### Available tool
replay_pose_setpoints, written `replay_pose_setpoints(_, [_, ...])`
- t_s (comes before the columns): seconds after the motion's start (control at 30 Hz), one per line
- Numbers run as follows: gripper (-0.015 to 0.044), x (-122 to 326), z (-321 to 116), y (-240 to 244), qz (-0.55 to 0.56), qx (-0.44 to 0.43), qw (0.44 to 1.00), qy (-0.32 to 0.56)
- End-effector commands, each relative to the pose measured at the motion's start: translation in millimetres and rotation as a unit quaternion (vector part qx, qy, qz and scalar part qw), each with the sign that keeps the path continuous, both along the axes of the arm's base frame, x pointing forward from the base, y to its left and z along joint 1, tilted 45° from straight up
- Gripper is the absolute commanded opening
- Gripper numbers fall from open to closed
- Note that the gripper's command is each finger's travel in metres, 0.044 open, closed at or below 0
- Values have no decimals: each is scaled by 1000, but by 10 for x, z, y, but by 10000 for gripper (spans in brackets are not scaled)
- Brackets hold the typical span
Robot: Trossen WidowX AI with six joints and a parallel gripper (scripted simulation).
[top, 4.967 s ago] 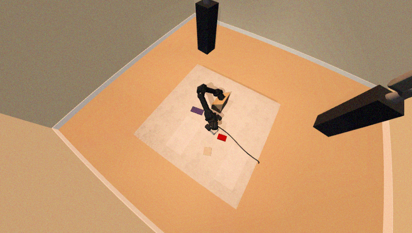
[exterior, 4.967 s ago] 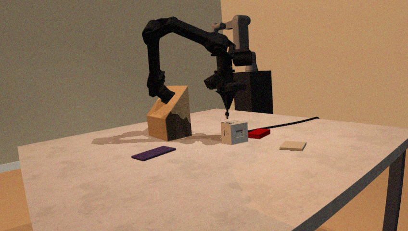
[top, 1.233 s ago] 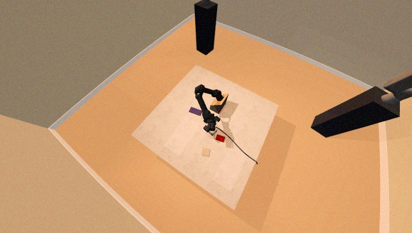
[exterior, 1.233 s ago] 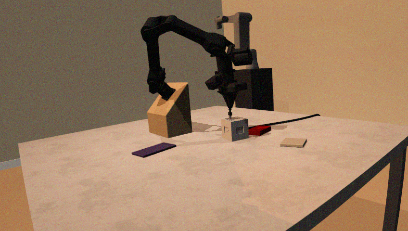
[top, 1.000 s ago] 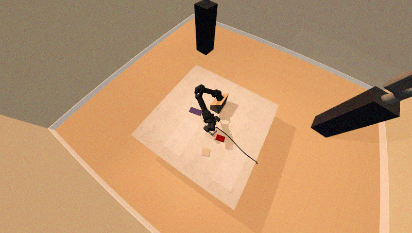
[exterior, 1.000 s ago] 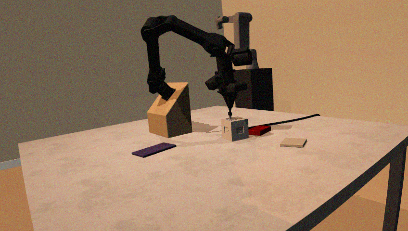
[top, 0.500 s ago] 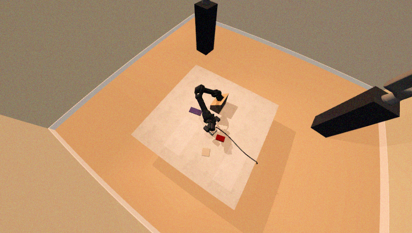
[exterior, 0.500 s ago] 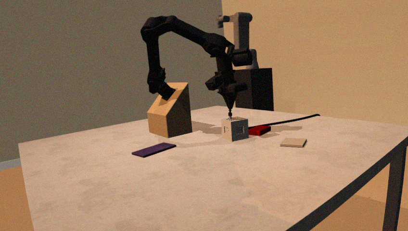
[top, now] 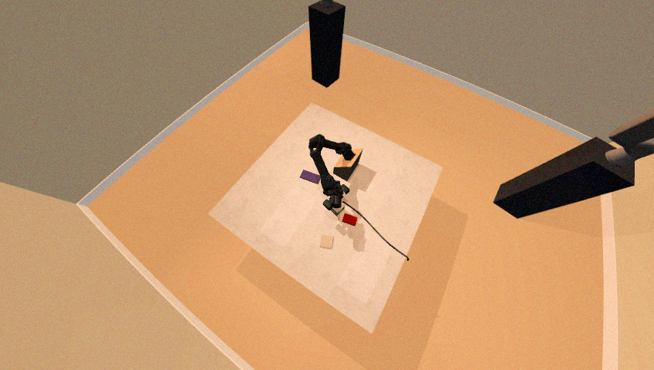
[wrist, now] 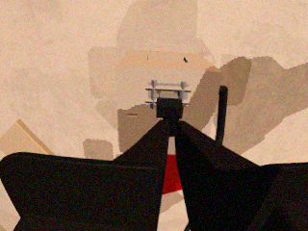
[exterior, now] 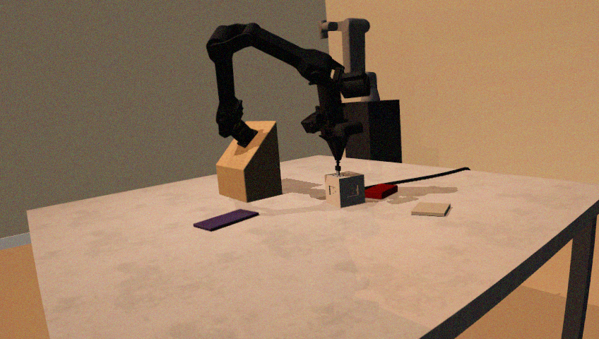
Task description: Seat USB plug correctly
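The pale power cube (exterior: 352, 194) (wrist: 140, 79) stands on the table, its socket (wrist: 184, 89) on top with metal parts around the opening. My gripper (exterior: 337, 160) (wrist: 171, 127) points down above the cube and is shut on the black USB plug (exterior: 337, 167) (wrist: 169, 108). The plug is upright over the socket, and a bit of its metal end shows between its black body and the cube top. How deep the metal end sits, and which way round it is, cannot be told. In the top view the arm hides most of the cube.
A red block (top: 349, 219) (exterior: 381, 191) lies close beside the cube. A black cable (top: 378, 233) (exterior: 428, 177) runs away behind it. A beige tile (top: 326, 242) (exterior: 430, 209), a purple slab (top: 310, 176) (exterior: 226, 219) and the arm's wooden wedge base (exterior: 263, 176) are also on the table.
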State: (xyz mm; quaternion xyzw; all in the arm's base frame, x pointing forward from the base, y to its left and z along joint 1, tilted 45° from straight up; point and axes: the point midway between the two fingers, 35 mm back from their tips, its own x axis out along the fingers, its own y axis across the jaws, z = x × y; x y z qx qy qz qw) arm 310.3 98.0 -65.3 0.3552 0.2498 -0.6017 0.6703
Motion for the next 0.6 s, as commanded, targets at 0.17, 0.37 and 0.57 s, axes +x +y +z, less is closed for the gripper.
replay_pose_setpoints(0.17, [0,0,-16,-9,2,0,1000,2])
replay_pose_setpoints(0.37, [0,1,-21,-14,2,0,1000,2])
replay_pose_setpoints(0.57, [0,2,-26,-19,2,0,1000,2])
